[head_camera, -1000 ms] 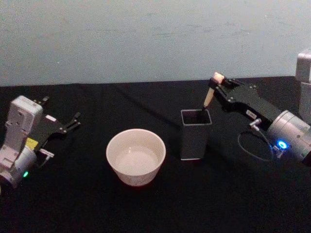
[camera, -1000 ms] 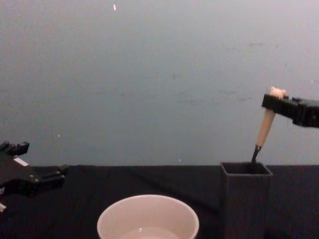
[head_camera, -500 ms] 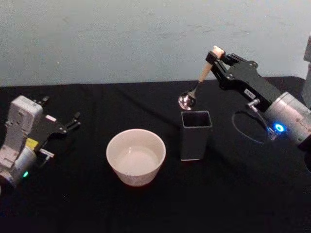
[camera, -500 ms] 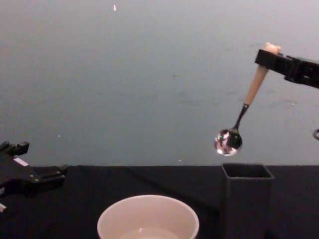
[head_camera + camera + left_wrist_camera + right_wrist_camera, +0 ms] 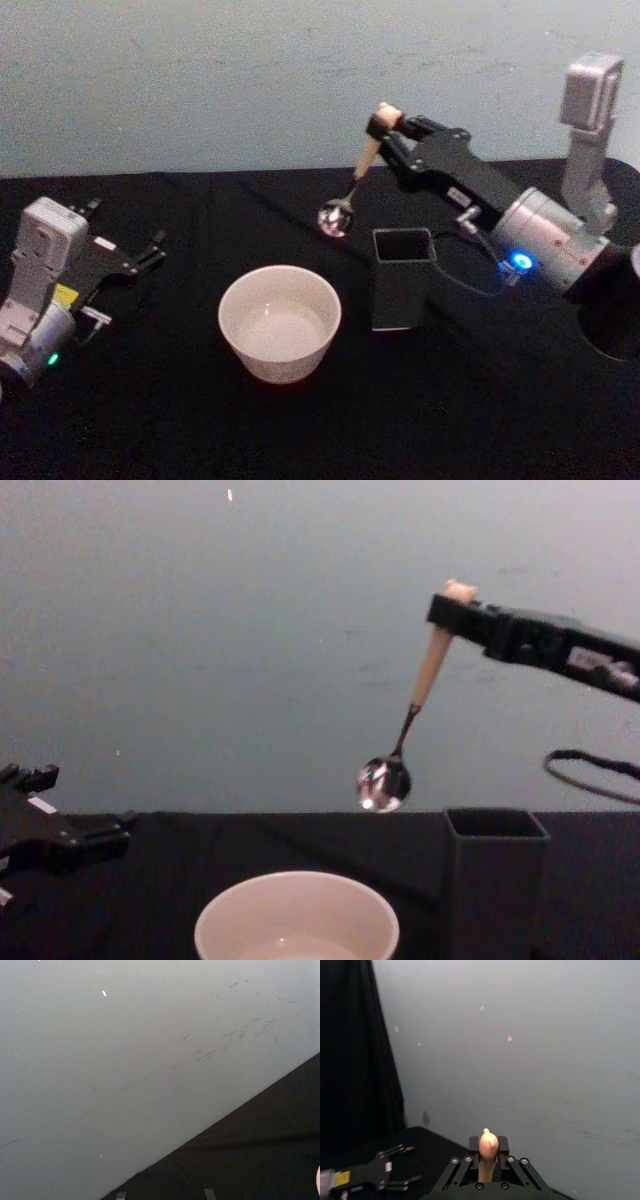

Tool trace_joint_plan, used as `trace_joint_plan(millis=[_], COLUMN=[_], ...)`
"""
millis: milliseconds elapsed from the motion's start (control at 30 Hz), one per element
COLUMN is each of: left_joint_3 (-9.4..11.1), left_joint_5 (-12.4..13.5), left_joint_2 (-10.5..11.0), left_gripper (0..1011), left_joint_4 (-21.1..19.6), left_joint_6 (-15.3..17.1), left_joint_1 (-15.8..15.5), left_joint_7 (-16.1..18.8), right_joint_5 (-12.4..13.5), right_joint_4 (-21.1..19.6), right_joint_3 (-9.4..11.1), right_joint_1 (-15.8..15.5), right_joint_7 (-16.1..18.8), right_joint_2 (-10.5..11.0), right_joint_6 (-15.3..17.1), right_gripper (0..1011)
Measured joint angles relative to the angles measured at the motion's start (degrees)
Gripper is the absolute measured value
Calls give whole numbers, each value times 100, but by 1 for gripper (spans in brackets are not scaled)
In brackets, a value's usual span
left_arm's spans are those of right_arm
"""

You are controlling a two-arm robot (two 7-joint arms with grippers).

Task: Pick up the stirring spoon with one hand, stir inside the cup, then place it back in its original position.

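Black worktop (image 5: 180,420), pale wall behind, and the right tool (image 5: 383,127) is clamped on the bear-head end of the stirring spoon (image 5: 350,190). Its bowl dangles in mid-air above the gap between the cup (image 5: 280,322) and the dark holder (image 5: 402,280). Left tool (image 5: 127,226) sits far left, fingers apart.

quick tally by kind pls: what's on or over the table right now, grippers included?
stirring spoon: 1, in the air, clamped in the right gripper
cup: 1, cream-white, on the table
dark grey holder: 1, right of the cup
grippers: 2, the right gripper and the left gripper, open at the table's left side
Total: 5
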Motion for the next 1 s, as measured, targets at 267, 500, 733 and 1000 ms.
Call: trace_joint_plan(millis=[267,500,733,1000], left_joint_3=[0,0,0,0], left_joint_5=[0,0,0,0], left_joint_2=[0,0,0,0], left_gripper=[1001,1001,1001,1001], left_joint_4=[0,0,0,0], left_joint_6=[0,0,0,0], left_joint_1=[0,0,0,0], left_joint_7=[0,0,0,0], right_joint_5=[-186,-465,-726,-930], right_joint_4=[244,417,509,502], right_joint_3=[-381,-691,-880,-1058], right_joint_1=[184,270,273,204], right_joint_7=[221,355,459,632], right_joint_2=[-82,-93,-26,66], right_joint_6=[-24,-77,-117,-125], right_gripper=[214,214,214,214])
